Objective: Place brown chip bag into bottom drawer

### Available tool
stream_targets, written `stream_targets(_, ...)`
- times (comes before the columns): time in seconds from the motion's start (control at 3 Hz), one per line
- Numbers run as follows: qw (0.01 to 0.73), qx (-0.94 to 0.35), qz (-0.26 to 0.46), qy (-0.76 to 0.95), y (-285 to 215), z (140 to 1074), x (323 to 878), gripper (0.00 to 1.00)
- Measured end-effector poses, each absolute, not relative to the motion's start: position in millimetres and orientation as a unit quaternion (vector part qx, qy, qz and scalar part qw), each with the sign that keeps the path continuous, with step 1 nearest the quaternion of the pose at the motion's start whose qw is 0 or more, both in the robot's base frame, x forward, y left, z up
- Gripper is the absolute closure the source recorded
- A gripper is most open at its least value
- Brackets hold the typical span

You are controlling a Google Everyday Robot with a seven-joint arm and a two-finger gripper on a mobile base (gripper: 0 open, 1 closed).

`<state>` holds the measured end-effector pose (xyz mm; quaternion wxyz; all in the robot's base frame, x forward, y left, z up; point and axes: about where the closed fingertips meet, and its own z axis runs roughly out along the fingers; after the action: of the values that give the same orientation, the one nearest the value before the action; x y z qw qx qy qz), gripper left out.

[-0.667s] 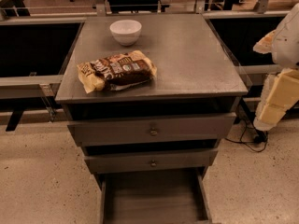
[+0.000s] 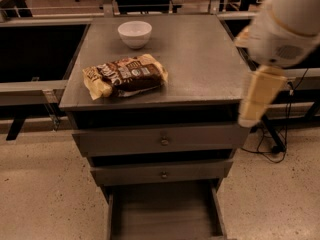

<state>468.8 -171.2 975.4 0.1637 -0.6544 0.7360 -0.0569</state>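
While the crinkly brown chip bag (image 2: 126, 75) lies flat, the cream tool (image 2: 256, 100) hangs rightward, state unclear.

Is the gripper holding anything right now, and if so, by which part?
Nothing is held. The brown chip bag lies on the cabinet top near the white bowl, apart from the gripper, which hangs by the cabinet's right edge.

The brown chip bag (image 2: 125, 76) is dark-brown and cream (white lettering); gripper (image 2: 256, 103) at right, cream.

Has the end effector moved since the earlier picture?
Yes: the cream end effector moved left and now overlaps the right front corner of the grey metal cabinet.
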Motion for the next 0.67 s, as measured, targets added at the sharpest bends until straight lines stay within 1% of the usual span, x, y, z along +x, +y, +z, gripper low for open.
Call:
stream_targets(0.33,0.196,-0.749,-0.058,0.63,-56,981,517,0.0)
stream_targets(0.67,0.2,-0.76,-0.055,0.616,-37,984,517,0.0)
